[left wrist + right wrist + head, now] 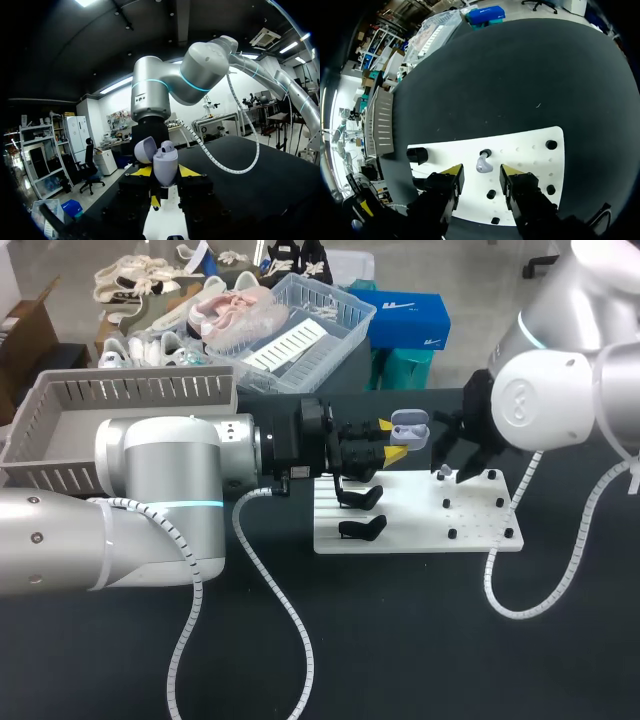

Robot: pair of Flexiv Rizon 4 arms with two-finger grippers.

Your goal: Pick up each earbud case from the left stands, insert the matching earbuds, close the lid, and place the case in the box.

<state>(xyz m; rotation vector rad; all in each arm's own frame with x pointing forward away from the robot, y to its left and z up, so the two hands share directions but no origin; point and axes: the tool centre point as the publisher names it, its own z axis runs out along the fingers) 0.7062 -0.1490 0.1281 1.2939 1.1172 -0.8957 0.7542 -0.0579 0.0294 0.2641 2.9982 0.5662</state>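
Your left gripper [392,440] is clamped on the lavender earbud case [411,426], one yellow-tipped finger on each side, and holds it in the air over the twelve o'clock edge of the white board [420,525]. The left wrist view shows the case upright between the fingers, its lid [144,150] tipped open to one side and what looks like one earbud [167,146] already seated in the top. Your right gripper [480,172] hangs over the board at about one o'clock from its middle. Its fingers are spread apart and hold nothing. Right under it, in the gap between the two fingers, a lavender earbud [483,163] sits on top of a small black peg [485,152]. Three black stands [361,498] sit at the board's nine o'clock end, and the one nearest the case looks bare. The grey box [140,390] waits at ten o'clock from the board, well apart from the case. You appear to be in the earbud-insertion step, probably with the second earbud left to fetch. The next move likely calls for lowering the right fingers straight down around the earbud and closing gently on its small rounded body without catching the peg. After that it goes to the open case while the left gripper keeps the case level, then the lid is closed and the case is taken to the box.
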